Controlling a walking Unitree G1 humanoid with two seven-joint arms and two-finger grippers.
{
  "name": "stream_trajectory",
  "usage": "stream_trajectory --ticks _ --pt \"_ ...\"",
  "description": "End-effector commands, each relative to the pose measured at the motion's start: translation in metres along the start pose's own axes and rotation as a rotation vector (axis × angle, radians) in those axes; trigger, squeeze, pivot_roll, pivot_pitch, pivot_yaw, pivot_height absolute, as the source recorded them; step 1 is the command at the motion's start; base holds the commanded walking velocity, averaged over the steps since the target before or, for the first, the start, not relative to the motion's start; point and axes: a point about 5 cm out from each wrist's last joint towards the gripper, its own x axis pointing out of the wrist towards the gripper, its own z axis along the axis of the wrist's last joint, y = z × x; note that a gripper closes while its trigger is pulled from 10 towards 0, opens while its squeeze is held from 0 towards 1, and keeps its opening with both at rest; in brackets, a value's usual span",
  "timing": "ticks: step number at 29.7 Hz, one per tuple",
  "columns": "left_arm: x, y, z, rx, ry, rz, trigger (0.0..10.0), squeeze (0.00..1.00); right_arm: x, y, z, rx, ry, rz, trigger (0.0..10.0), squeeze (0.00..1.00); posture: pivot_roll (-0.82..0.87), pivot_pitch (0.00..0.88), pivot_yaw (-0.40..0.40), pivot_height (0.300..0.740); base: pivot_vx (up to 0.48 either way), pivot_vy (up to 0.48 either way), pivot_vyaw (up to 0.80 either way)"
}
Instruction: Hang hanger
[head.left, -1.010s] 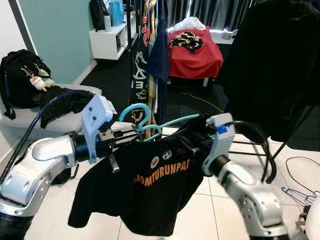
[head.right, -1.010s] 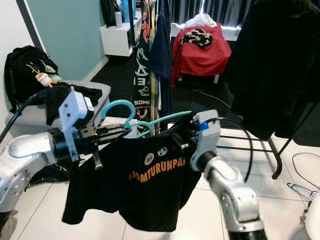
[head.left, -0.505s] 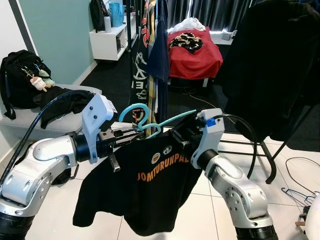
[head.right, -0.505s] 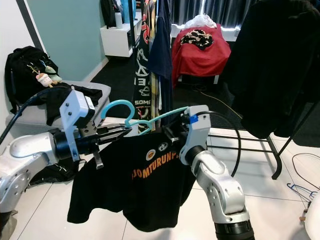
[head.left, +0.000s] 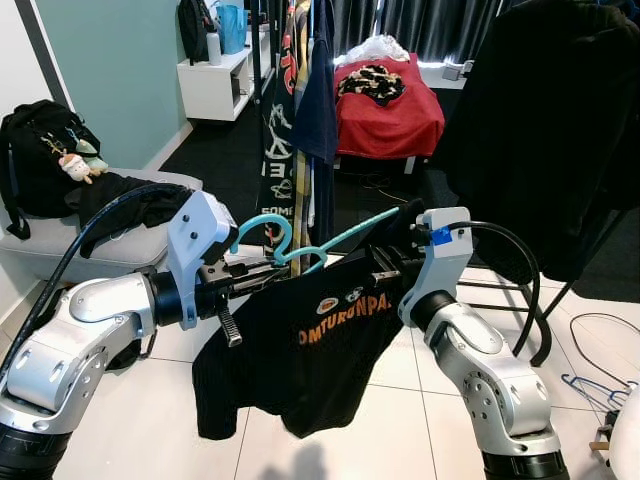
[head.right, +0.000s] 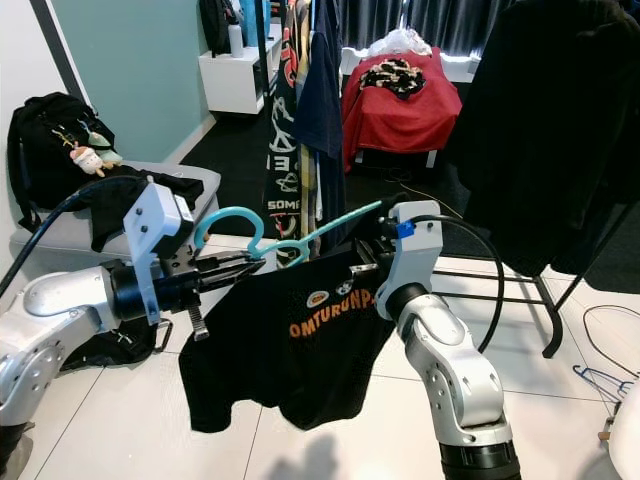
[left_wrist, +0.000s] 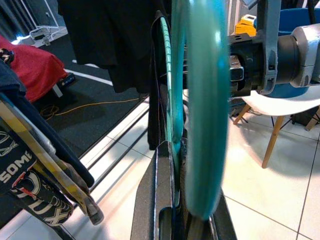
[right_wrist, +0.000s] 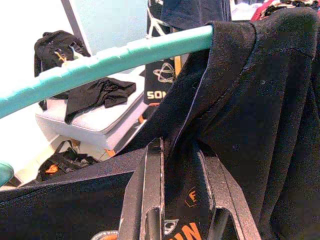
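The left gripper supports one teal hanger carrying a black T-shirt with orange lettering, held above the white tiled floor in front of the robot. Left gripper: its fingers are closed on the hanger just below the hook, with the teal bar passing between them in the left wrist view. Right gripper: its fingers sit against the shirt's collar and shoulder beneath the hanger's sloping arm; they are open, with the fabric loose between them.

Compared with one second ago, the right arm's wrist has rotated and lifted, so that the right end of the hanger now points higher, up toward the clothes rack. The shirt has bunched toward the centre: its left hem, formerly spread wide under the left arm, now hangs narrower and shorter, and the lettering has shifted right and upward. The left gripper holds the same place on the hanger.

Behind stand the rack's hanging garments, a red-covered box, a dark coat on the right, and a black backpack on a grey bench at left.
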Motion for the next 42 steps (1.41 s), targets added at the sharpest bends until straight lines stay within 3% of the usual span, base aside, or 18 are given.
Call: stream_trajectory --ticks 1,4,5,6,7,9,12,14,17,18,23,25,28,32,33,34,39,42 --pt "-0.001 0.0 0.005 0.016 -0.026 -0.002 10.0 0.0 -0.006 -0.02 -0.004 -0.059 0.025 -0.113 0.0 0.0 -0.06 0.186 -0.008 0.74 0.0 0.0 0.0" --pt "-0.002 0.0 0.005 0.014 -0.022 -0.001 10.0 0.0 -0.006 -0.025 0.002 -0.12 0.005 -0.135 0.0 0.0 -0.06 0.186 -0.007 0.74 0.0 0.0 0.0" --pt "-0.002 -0.002 0.003 0.018 -0.012 -0.009 10.0 0.0 -0.006 -0.028 0.011 -0.218 -0.027 -0.129 0.0 0.0 -0.06 0.185 -0.007 0.74 0.0 0.0 0.0" --pt "-0.002 -0.002 0.003 0.018 -0.012 -0.009 10.0 0.0 -0.006 -0.028 0.011 -0.218 -0.027 -0.129 0.0 0.0 -0.06 0.185 -0.007 0.74 0.0 0.0 0.0" --pt "-0.002 -0.004 0.0 0.027 0.001 -0.02 10.0 0.0 -0.006 -0.03 0.019 -0.3 -0.055 -0.12 0.0 0.0 -0.06 0.184 -0.006 0.74 0.0 0.0 0.0" --pt "-0.002 -0.007 -0.003 0.043 0.02 -0.036 10.0 0.0 -0.006 -0.03 0.028 -0.372 -0.087 -0.11 0.0 0.0 -0.06 0.184 -0.007 0.74 0.0 0.0 0.0" --pt "-0.002 -0.007 -0.003 0.043 0.02 -0.036 10.0 0.0 -0.006 -0.03 0.028 -0.372 -0.087 -0.11 0.0 0.0 -0.06 0.184 -0.007 0.74 0.0 0.0 0.0" --pt "-0.001 -0.016 -0.019 0.074 0.084 -0.08 10.0 0.0 -0.008 -0.029 0.054 -0.485 -0.177 -0.1 0.0 0.0 -0.07 0.185 -0.005 0.74 0.0 0.0 0.0" --pt "-0.002 -0.02 -0.027 0.102 0.121 -0.103 10.0 0.0 -0.01 -0.028 0.062 -0.517 -0.202 -0.085 0.0 0.0 -0.07 0.185 -0.004 0.74 0.0 0.0 0.0" --pt "-0.003 -0.022 -0.031 0.118 0.142 -0.115 10.0 0.0 -0.012 -0.026 0.066 -0.523 -0.215 -0.061 10.0 0.0 -0.07 0.186 -0.002 0.74 0.0 0.0 0.0" --pt "-0.006 -0.016 -0.033 0.163 0.17 -0.093 10.0 0.0 -0.015 -0.021 0.063 -0.488 -0.186 0.007 10.0 0.0 -0.07 0.186 -0.003 0.74 0.0 0.0 0.0" --pt "-0.008 -0.004 -0.029 0.161 0.156 -0.022 10.0 0.0 -0.02 -0.01 0.046 -0.376 -0.082 0.135 10.0 0.0 -0.06 0.183 -0.008 0.74 0.0 0.0 0.0" --pt "-0.007 0.005 -0.023 0.141 0.122 0.051 10.0 0.0 -0.026 0.0 0.024 -0.316 0.025 0.245 10.0 0.0 -0.06 0.183 -0.01 0.74 0.0 0.0 0.0" --pt "-0.007 0.009 -0.02 0.127 0.1 0.085 10.0 0.0 -0.025 -0.003 0.013 -0.31 0.065 0.203 10.0 0.0 -0.06 0.181 -0.01 0.74 0.0 0.0 0.0" --pt "-0.006 0.011 -0.018 0.114 0.082 0.105 10.0 0.0 -0.023 -0.009 0.004 -0.339 0.079 0.129 10.0 0.07 -0.06 0.18 -0.011 0.74 0.0 0.0 0.0" --pt "-0.005 0.012 -0.015 0.106 0.061 0.12 10.0 0.0 -0.022 -0.014 -0.005 -0.327 0.097 0.07 10.0 1.0 -0.06 0.178 -0.01 0.74 0.0 0.0 0.0" --pt "-0.003 0.017 -0.009 0.096 0.02 0.148 10.0 0.0 -0.024 -0.015 -0.016 -0.278 0.116 0.039 10.0 1.0 -0.06 0.174 -0.009 0.74 0.0 0.0 0.0" --pt "-0.005 0.029 -0.005 0.122 0.006 0.186 10.0 0.0 -0.037 -0.008 -0.024 -0.25 0.181 0.182 10.0 1.0 -0.06 0.171 -0.01 0.74 0.0 0.0 0.0"
